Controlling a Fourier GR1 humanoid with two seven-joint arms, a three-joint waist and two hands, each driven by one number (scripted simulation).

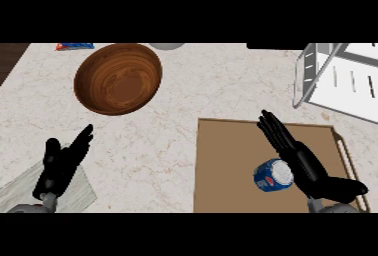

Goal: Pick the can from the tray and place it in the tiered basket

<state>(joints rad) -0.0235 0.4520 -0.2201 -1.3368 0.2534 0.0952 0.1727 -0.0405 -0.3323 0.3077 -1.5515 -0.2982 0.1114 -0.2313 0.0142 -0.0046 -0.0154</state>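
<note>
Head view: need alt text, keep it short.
A blue can lies on a brown tray, just left of the robot's open right hand. The open left hand rests lower left; a wooden bowl sits behind, a white wire basket upper right.

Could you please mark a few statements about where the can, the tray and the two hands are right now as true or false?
1. The can lies on the brown tray. True.
2. The right hand is curled round the can. False: its fingers are straight, beside the can on its right.
3. The left hand is open over the counter, away from the tray. True.
4. The wooden bowl sits on the tray. False: it stands on the counter, up and left of the tray.
5. The can is already in the tiered basket. False: the basket is at the upper right, and the can is on the tray.
</note>
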